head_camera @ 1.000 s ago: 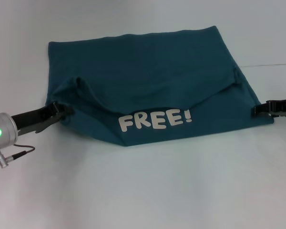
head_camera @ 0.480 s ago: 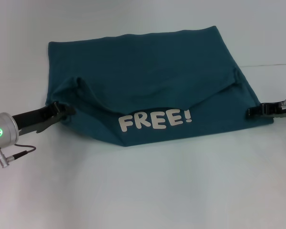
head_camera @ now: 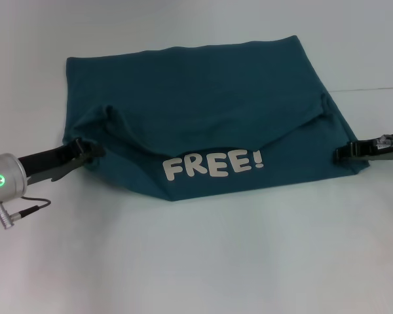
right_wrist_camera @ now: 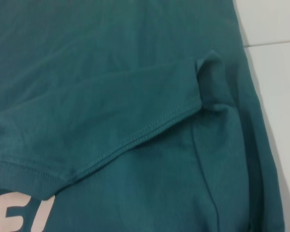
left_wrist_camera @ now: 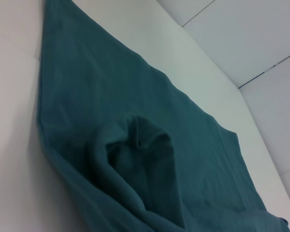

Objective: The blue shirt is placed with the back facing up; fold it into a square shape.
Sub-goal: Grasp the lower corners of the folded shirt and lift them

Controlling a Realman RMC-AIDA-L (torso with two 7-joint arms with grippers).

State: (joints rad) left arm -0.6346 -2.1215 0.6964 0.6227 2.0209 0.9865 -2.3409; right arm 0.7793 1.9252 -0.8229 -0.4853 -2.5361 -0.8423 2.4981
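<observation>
Blue shirt (head_camera: pixel 203 104) lies between both tools, left (head_camera: pixel 85 152) and right (head_camera: pixel 344 152), the left clenched on an edge, the right still open at another.

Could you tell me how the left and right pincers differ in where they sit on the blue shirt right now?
The left pincer sits at the blue shirt's left edge, beside a bunched-up fold; the right pincer reaches onto smoother cloth at the right edge. Much of the left arm shows, with a green light; only the right arm's tip shows. Both lie low, level with the white lettering.
</observation>
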